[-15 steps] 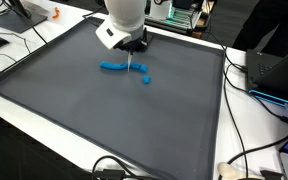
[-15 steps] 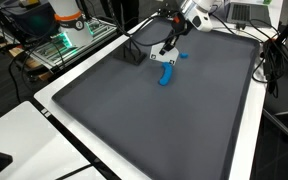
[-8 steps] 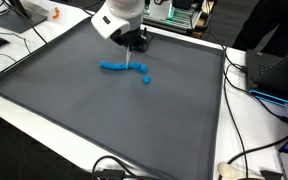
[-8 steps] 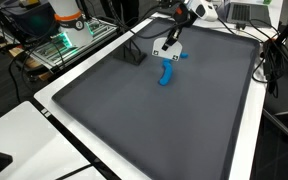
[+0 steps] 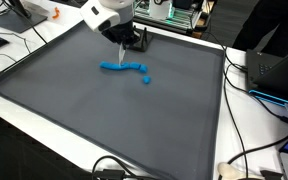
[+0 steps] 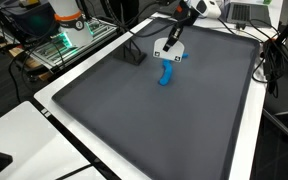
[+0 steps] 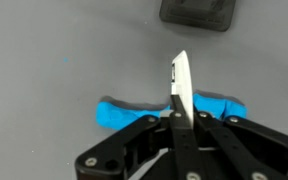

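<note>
My gripper [image 5: 125, 43] is shut on a thin white blade [image 7: 180, 82] that points down at the mat. It hangs just above a long blue clay-like strip [image 5: 122, 67], which lies across the wrist view [image 7: 124, 108] right under the blade tip. A smaller blue lump [image 5: 146, 80] lies beside the strip's end. In an exterior view the gripper [image 6: 170, 40] is above the blue pieces [image 6: 166, 72]. Blade and strip look apart.
A small black block [image 5: 140, 43] sits on the dark grey mat [image 5: 104, 120] just behind the gripper, also in the wrist view [image 7: 197, 12] and an exterior view [image 6: 134, 56]. Cables, electronics and a laptop line the white table edges around the mat.
My gripper has lifted and shifted away from the blue strip with the white blade still in it. The blue pieces have not moved.
</note>
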`<state>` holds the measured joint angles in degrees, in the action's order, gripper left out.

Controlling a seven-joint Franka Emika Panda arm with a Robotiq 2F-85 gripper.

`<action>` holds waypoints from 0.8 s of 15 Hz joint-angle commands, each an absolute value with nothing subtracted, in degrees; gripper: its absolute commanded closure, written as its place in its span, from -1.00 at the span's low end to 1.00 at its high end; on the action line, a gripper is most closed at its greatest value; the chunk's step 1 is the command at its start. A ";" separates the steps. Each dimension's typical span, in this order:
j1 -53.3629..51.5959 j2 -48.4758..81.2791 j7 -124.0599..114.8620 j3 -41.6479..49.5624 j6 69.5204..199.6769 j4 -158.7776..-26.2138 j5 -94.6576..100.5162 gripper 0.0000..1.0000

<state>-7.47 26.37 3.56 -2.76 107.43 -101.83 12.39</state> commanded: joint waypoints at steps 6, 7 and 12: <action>-7.32 27.68 1.61 -1.70 113.81 -102.82 14.43 0.98; -7.35 27.91 1.30 -1.59 114.32 -102.81 14.45 0.98; -7.65 28.97 -0.85 -0.80 116.23 -102.94 15.67 0.98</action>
<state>-7.29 28.55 1.28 -1.41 114.26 -102.08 13.58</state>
